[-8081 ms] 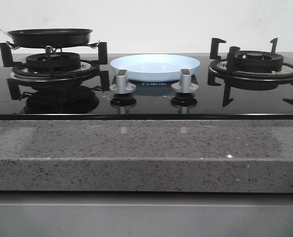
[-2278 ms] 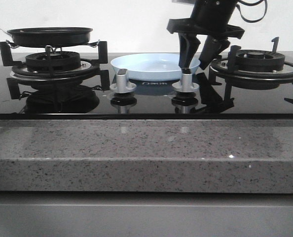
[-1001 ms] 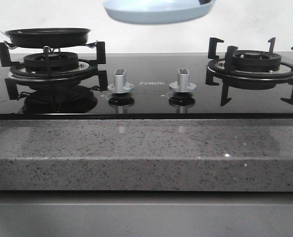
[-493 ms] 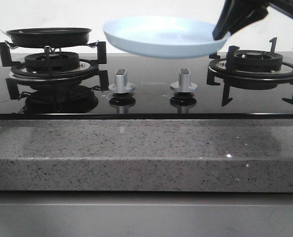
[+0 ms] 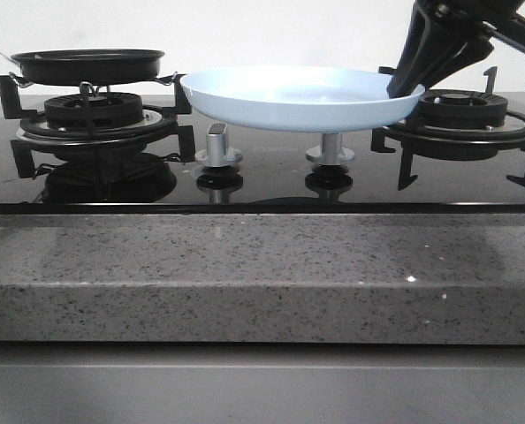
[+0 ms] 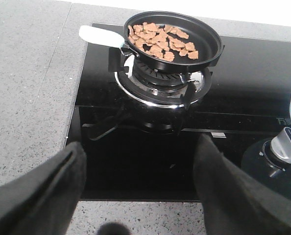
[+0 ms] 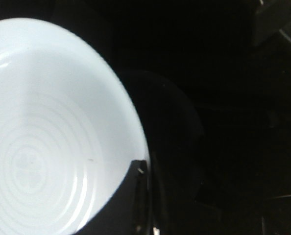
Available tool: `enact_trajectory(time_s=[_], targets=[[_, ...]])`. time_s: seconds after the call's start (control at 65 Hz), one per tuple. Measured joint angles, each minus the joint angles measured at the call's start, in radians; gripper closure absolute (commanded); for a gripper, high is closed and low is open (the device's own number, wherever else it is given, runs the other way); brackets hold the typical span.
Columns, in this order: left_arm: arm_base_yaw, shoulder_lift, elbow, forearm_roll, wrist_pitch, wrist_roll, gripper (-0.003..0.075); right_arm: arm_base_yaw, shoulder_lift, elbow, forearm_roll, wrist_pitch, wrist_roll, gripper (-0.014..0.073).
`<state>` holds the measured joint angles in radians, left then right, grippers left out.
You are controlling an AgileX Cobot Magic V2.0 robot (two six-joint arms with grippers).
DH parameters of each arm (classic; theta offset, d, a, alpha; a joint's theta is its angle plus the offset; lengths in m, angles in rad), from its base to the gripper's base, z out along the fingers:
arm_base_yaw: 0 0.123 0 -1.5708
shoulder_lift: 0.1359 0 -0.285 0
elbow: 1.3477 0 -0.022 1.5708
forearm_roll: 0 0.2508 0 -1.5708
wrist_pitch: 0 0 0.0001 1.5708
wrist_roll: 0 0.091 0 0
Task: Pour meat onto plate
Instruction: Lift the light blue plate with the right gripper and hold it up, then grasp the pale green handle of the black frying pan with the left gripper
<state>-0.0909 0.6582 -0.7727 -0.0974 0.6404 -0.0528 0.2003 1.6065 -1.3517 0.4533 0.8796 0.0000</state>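
You're in the plate-carry step: right gripper (image 5: 402, 86) is pinched on the plate (image 5: 289, 97) rim at right of centre in the front view, plate in the air above the two knobs (image 5: 331, 147), level, mouth up, round so no long axis. Meat (image 6: 160, 40) sits in the pan (image 6: 209, 46) on the left burner (image 6: 157, 83), upper centre of the left wrist view; pan handle (image 6: 100, 36) points to that frame's upper left, and that line is the pan's long axis. Left gripper (image 6: 140, 188) hangs wide and empty, pan well apart from its fingers (image 6: 42, 191). Next, I judge, you close the left on the handle and tip the pan over the plate; plate rim is just beside the pan in the front view.
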Motion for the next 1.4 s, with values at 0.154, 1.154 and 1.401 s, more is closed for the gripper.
enact_trajectory(time_s=[0.154,1.154,1.401], targets=[[0.000,0.000,0.000,0.000,0.000,0.000,0.0249,0.000,-0.043,0.000,0.000,-0.009,-0.040,0.0664],[0.000,0.000,0.000,-0.013,0.000,0.000,0.0249,0.000,-0.098,0.000,0.000,-0.011,-0.051,0.0664],[0.000,0.000,0.000,-0.071,-0.057,0.000,0.0249,0.000,-0.098,0.000,0.000,-0.011,-0.053,0.0664]])
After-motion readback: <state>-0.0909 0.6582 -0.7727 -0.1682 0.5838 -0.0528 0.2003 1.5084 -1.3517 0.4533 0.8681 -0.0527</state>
